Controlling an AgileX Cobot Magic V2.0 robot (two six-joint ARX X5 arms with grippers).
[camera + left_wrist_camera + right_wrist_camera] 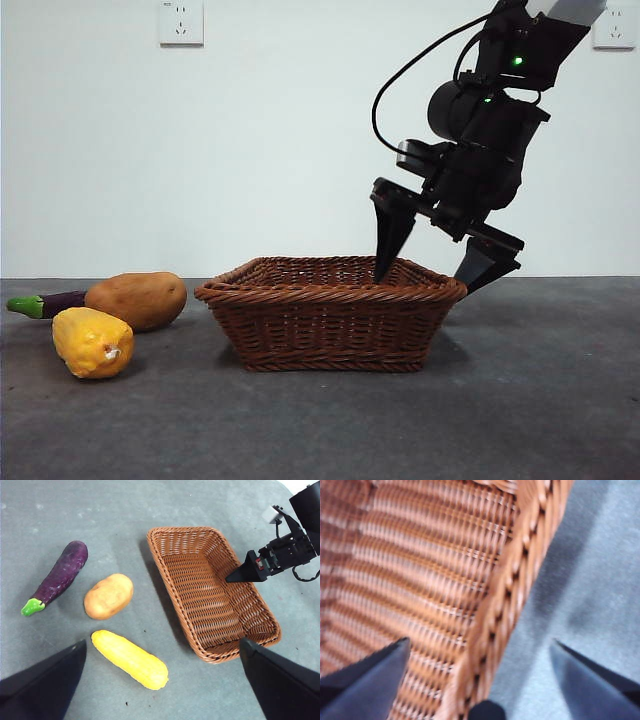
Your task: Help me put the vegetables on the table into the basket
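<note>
The right claw [445,255] straddles the basket [330,325] rim, spread wide (nothing held); closing there would likely grip the empty basket's rim.

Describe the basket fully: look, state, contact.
The basket is wide, shallow, rectangular reddish-brown wicker with a braided rim, upright on the table and empty. The right tool straddles its rim, jaws open, one inside and one outside; contact cannot be confirmed. The vegetables lie beside it, apart.
</note>
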